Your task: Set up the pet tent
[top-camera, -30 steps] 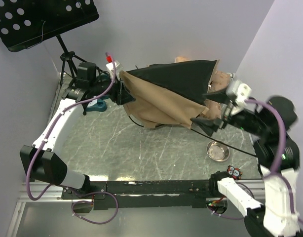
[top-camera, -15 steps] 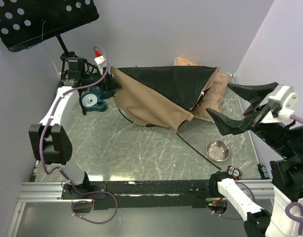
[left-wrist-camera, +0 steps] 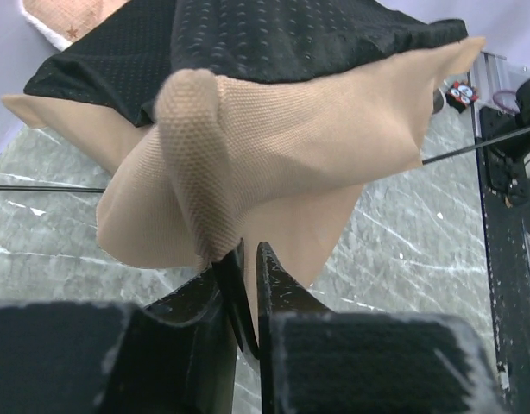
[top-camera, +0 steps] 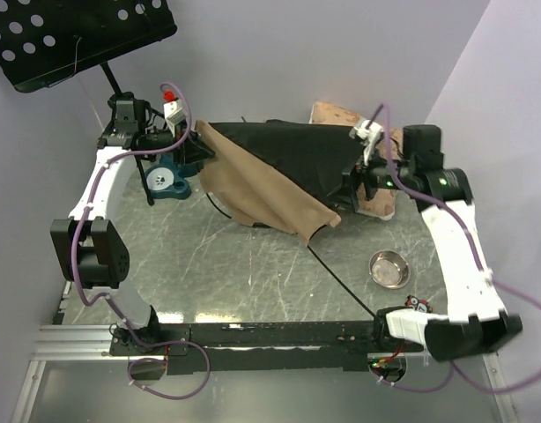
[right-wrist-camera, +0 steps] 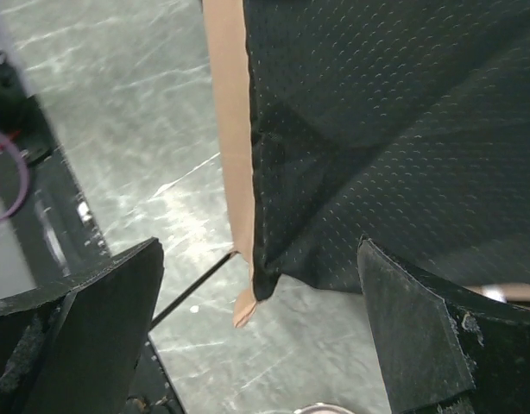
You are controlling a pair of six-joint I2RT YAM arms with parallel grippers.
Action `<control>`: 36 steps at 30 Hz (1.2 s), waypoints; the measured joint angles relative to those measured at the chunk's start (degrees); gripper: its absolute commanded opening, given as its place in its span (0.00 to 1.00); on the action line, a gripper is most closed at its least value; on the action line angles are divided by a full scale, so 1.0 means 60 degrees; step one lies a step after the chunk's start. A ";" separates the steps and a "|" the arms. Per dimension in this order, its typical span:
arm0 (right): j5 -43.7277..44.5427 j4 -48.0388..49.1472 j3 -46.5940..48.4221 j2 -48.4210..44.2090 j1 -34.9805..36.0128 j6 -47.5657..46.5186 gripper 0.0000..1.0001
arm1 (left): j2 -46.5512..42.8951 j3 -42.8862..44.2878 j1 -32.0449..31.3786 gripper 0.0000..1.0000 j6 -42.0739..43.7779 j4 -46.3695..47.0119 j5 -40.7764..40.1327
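1. Pole (top-camera: 341,278) is lying loose on the table (top-camera: 235,264), running from the tent's front hem toward the near rail (top-camera: 270,335). Judging it isn't tensioning anything yet.
2. Tent (top-camera: 279,159) is sitting collapsed at back-centre, with the black panel showing on top and a tan flap draping forward.
3. Right gripper (right-wrist-camera: 258,250) is hovering over the panel's right corner with its jaws spread wide, holding nothing. It should be dropping onto the hem where tan meets black, biting both layers and staying off the pole.
4. Left gripper (left-wrist-camera: 248,285) is pinching a fold of tan fabric at the tent's left end, fingers nearly together. That's a thin bite, so it should be pulling slowly up and out or the fold is likely slipping free.
5. Step in hand, as I'm reading it, is stretching the fabric between both arms. Loads should be staying even, with no jerking.
6. The table is looking slick, grey and marbled, so I'm expecting the fabric to slide rather than anchor. Steel bowl (top-camera: 389,269) is sitting just beside the pole, and a blue holder (top-camera: 165,181) is sitting close by the left gripper. Both are snag risks.
7. Cushion (top-camera: 337,113) is peeking out behind the tent. A perforated stand (top-camera: 68,35) is hanging over back-left, and the walls (top-camera: 341,44) are closing in tight.
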 measured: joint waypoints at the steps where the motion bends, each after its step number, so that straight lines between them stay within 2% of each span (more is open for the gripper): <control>1: -0.0142 -0.0124 0.0000 0.0280 0.0022 -0.0080 1.00 | 0.0000 0.0000 0.0000 0.18 0.0135 -0.0124 0.0040; 5: -0.0299 -0.0135 -0.0087 0.0707 0.0492 -0.0182 1.00 | 0.0015 0.0000 0.0000 0.21 0.0696 -0.0590 0.0138; 11: 0.0040 0.0386 -0.0841 0.0696 0.2098 -0.0175 1.00 | 0.0022 0.0135 0.0004 0.27 0.1996 -0.1843 0.0255; 18: 0.1421 0.1672 -0.1596 0.0703 0.2266 0.0124 0.95 | 0.0390 0.1115 0.0000 0.26 0.4397 -0.4404 0.0357; 21: 0.1756 0.1974 -0.1596 0.0703 0.2331 0.0149 0.88 | 0.0692 0.1585 0.0000 0.26 0.5395 -0.5504 0.0397; 22: 0.1931 0.2051 -0.1596 0.0703 0.2368 0.0149 0.88 | 0.0805 0.1719 0.0000 0.26 0.5701 -0.5839 0.0426; 25: 0.2448 0.2477 -0.1719 0.0678 0.2473 0.0157 1.00 | 0.1016 0.1993 0.0011 0.27 0.6346 -0.6535 0.0514; 27: 0.2736 0.2801 -0.1985 0.0586 0.2524 0.0157 1.00 | 0.1013 0.2018 0.0007 0.30 0.6630 -0.6849 0.0525; 28: 0.2812 0.2845 -0.2069 0.0572 0.2561 0.0138 0.95 | 0.1013 0.2022 0.0007 0.33 0.6655 -0.6878 0.0525; 29: 0.2958 0.2849 -0.2124 0.0568 0.2616 0.0113 0.80 | 0.1009 0.2018 0.0007 0.40 0.6637 -0.6914 0.0521; 31: 0.3075 0.2903 -0.2193 0.0616 0.2761 0.0000 0.38 | 0.1005 0.1993 0.0007 0.62 0.6342 -0.6819 0.0506; 32: 0.3104 0.2907 -0.2240 0.0641 0.2867 -0.0098 0.14 | 0.0958 0.1942 0.0007 0.86 0.5989 -0.6623 0.0477; 33: 0.3140 0.2907 -0.2302 0.0674 0.2962 -0.0047 0.00 | 0.0882 0.1851 0.0011 0.97 0.5533 -0.6324 0.0412; 36: 0.3147 0.2983 -0.2441 0.0699 0.3067 -0.0058 0.00 | 0.0444 0.1362 0.0127 1.00 0.4218 -0.5271 0.0259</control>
